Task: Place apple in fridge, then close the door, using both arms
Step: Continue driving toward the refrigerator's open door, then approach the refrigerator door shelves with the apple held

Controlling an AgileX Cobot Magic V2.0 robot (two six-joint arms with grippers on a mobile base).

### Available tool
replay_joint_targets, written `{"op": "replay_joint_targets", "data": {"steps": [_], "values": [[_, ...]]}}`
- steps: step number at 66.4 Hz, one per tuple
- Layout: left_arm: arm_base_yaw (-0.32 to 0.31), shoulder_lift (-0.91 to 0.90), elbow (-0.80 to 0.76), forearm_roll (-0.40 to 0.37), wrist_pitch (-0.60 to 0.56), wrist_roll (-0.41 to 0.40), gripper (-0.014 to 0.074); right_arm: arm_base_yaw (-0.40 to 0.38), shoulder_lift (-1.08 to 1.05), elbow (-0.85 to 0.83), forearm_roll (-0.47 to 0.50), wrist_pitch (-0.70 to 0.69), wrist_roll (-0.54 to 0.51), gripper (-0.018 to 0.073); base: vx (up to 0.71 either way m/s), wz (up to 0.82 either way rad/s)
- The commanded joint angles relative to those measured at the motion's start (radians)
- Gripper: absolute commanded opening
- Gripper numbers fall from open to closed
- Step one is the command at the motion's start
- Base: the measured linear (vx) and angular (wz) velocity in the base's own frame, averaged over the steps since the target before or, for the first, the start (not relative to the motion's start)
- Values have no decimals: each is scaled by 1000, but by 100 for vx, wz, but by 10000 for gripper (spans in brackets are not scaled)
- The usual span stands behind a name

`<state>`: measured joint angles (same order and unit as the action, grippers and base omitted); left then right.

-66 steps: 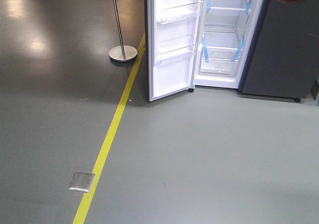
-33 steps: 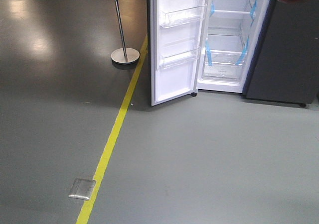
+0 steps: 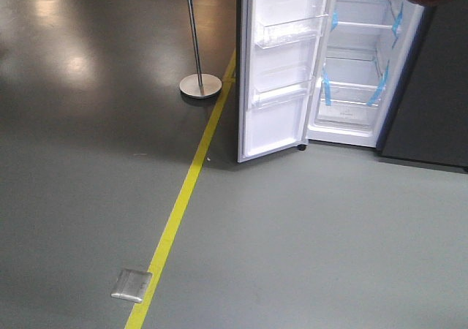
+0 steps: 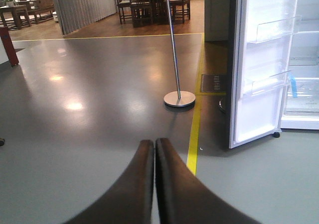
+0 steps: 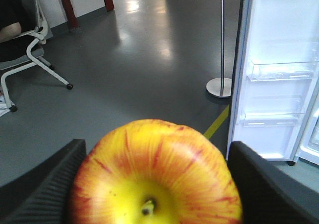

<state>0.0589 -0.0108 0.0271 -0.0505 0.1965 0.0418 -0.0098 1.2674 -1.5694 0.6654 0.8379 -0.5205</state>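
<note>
The apple [image 5: 157, 174], red-streaked with a yellow patch around its stem, fills the bottom of the right wrist view. My right gripper [image 5: 158, 145] is shut on it, with a black finger [image 5: 42, 184] pressed to each side. The fridge [image 3: 358, 73] stands open across the floor, showing its white interior, glass shelves and blue tape. Its door [image 3: 281, 88] is swung wide towards me, showing the white liner and clear bins; the door [image 4: 256, 74] [image 5: 274, 84] is in both wrist views too. My left gripper [image 4: 153, 143] is shut on nothing, held out over the floor.
A metal pole on a round base [image 3: 199, 85] stands left of the door beside a yellow floor line [image 3: 186, 190]. A metal floor plate [image 3: 131, 285] lies near me. An office chair [image 5: 30, 50] is far left, and tables and chairs [image 4: 149, 2] stand far behind.
In the front view the fridge, pole, yellow line and floor plate have slid right and lower, so the fridge looks a little nearer. The door stays open.
</note>
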Motion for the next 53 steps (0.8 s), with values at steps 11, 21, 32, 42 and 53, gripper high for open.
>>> {"op": "replay_joint_targets", "data": {"steps": [11, 21, 32, 42, 53], "values": [[1, -15, 15, -9, -77, -2, -8, 1, -26, -33, 32, -70, -7, 141, 10, 9], [1, -15, 15, -9, -77, -2, -8, 1, -26, -33, 32, -70, -7, 141, 10, 7], [1, -15, 15, -9, -77, -2, -8, 1, -26, -33, 32, -70, -7, 141, 10, 6], [1, -15, 15, -9, -77, -2, -8, 1, -26, -33, 32, -70, -7, 141, 10, 4], [1, -15, 15, -9, -77, -2, -8, 1, -26, -33, 32, -70, -7, 141, 10, 3]]}}
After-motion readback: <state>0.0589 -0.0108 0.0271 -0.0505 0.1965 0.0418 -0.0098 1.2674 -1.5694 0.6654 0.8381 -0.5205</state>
